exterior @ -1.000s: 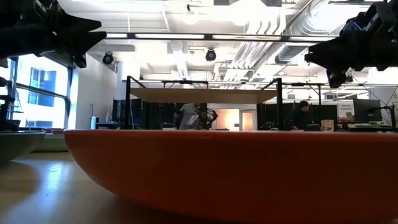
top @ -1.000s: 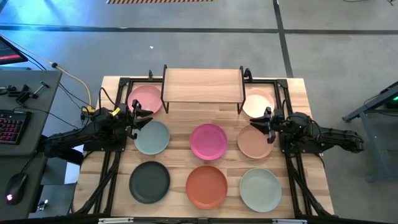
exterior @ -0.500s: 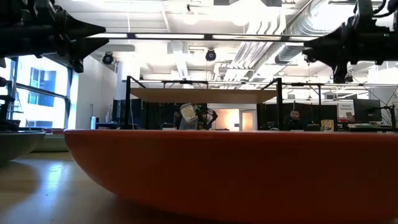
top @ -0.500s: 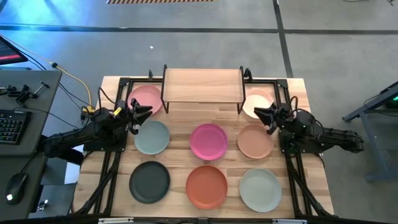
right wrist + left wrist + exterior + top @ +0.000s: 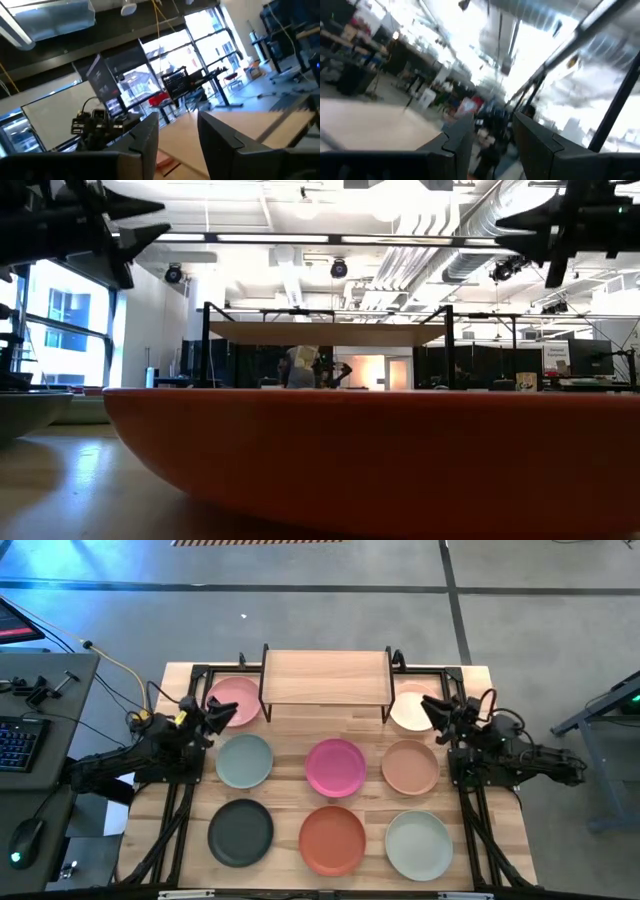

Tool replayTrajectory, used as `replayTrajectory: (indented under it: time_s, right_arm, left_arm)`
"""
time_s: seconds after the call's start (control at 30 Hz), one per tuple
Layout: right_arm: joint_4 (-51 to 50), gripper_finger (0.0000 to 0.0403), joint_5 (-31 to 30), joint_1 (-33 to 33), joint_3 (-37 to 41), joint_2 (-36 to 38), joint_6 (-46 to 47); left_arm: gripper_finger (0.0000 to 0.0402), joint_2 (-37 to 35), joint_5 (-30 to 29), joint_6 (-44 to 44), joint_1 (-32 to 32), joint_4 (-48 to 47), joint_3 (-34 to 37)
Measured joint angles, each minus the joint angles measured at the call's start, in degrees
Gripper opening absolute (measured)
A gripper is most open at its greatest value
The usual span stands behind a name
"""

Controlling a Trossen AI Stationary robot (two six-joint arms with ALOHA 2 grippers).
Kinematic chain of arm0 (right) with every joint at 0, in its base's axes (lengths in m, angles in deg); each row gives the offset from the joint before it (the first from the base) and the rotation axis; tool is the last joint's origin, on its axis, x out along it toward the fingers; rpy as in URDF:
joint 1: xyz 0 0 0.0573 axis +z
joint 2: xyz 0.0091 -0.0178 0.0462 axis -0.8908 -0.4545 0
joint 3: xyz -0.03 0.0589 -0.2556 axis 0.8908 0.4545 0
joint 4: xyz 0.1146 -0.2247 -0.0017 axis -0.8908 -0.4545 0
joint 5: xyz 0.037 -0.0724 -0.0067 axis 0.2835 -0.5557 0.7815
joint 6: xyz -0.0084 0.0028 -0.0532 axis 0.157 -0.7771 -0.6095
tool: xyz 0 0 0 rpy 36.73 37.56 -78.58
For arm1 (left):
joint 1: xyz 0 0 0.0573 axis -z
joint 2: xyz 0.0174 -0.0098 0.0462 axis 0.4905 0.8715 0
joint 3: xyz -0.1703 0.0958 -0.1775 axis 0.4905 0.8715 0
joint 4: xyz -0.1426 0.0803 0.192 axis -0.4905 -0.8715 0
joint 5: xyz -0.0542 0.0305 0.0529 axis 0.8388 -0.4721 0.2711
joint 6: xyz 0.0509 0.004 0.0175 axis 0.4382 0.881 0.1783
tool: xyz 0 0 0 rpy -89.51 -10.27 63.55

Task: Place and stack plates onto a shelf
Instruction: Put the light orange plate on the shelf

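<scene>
Now, step: no plate lifted yet; next I must drop onto a rim.
Plates: matte, round; orange plate (image 5: 332, 838) nearest, pink plate (image 5: 232, 700) far.
Left gripper (image 5: 214, 716): fingers apart, empty, beside pink.
Right gripper (image 5: 436, 710): fingers apart, above cream plate (image 5: 409, 704).
Shelf (image 5: 325, 676): bare, farthest.

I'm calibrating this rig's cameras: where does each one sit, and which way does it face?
High view: overhead, straight down; left gripper, right gripper, round plates, light wood shelf.
Low view: table height, behind the terracotta orange plate, facing the shelf; grippers overhead.
Left wrist view: tilted up into the room past open fingers.
Right wrist view: likewise, fingers open.
High and low share the shelf.
</scene>
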Motion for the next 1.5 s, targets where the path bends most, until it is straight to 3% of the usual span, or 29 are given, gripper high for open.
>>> replayTrajectory:
  time_s: [0.2,0.5,0.73,0.9,1.07,1.23,1.5]
  right_arm:
    - [1.5,0.0124,-4.1,0.0,-7.2,0.0,-7.0]
    - [-2.6,0.0124,-6.9,0.0,-24.4,-7.0,-28.5]
    - [-19.5,0.0124,-16.9,0.0,-38.0,-16.2,-34.3]
    - [-39.0,0.0124,-18.9,0.0,-47.7,-23.1,-30.9]
    - [-57.8,0.0124,-18.8,-0.2,-55.8,-30.5,-23.6]
    - [-69.3,0.0124,-17.5,-2.7,-60.6,-37.7,-18.7]
    - [-79.8,0.0124,-3.0,-11.9,-60.9,-46.7,-18.0]
  left_arm:
    - [0.0129,0.4,-2.7,0.1,0.0,0.9,-4.5]
    - [0.0129,9.3,-5.7,13.8,0.0,0.0,-17.0]
    - [0.0129,20.1,-14.9,22.6,0.0,-9.6,-27.1]
    - [0.0129,25.3,-19.1,26.1,-1.0,-14.4,-32.0]
    - [0.0129,27.5,-19.1,26.7,-2.7,-17.0,-34.9]
    - [0.0129,28.5,-19.1,26.8,-4.9,-20.2,-36.1]
    - [0.0129,30.5,-19.1,26.3,-7.5,-26.3,-36.1]
